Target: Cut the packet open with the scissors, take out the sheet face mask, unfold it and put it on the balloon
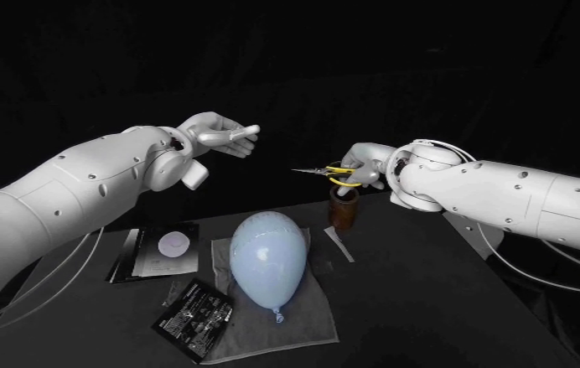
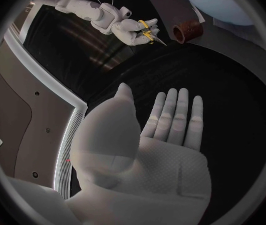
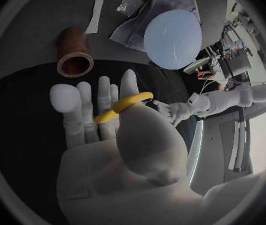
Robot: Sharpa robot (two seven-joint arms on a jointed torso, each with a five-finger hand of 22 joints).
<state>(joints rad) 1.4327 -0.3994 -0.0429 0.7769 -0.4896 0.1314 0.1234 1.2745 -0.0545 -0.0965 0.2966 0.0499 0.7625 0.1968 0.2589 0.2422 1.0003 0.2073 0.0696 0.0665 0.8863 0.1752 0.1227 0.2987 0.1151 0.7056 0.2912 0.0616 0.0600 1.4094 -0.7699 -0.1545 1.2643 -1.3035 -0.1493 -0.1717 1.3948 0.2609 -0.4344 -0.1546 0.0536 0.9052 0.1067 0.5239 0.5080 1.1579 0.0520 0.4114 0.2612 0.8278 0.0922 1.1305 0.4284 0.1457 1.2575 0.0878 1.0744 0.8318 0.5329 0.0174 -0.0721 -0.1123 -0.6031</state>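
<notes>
Where the scissors (image 1: 324, 169) are: above the brown tube (image 1: 344, 210), clamped in the right hand (image 1: 363, 163).
Scissors axis: roughly level, tips toward the left hand (image 1: 225, 136).
Left hand: raised, flat, holding nothing.

Black table (image 1: 411, 301) with grey cloth (image 1: 308, 322), brown tube (image 1: 344, 210), black packet (image 1: 194, 318)

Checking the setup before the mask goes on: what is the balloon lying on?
The balloon lies on a grey cloth spread on the table. Whatever is beneath the cloth is covered.
</notes>
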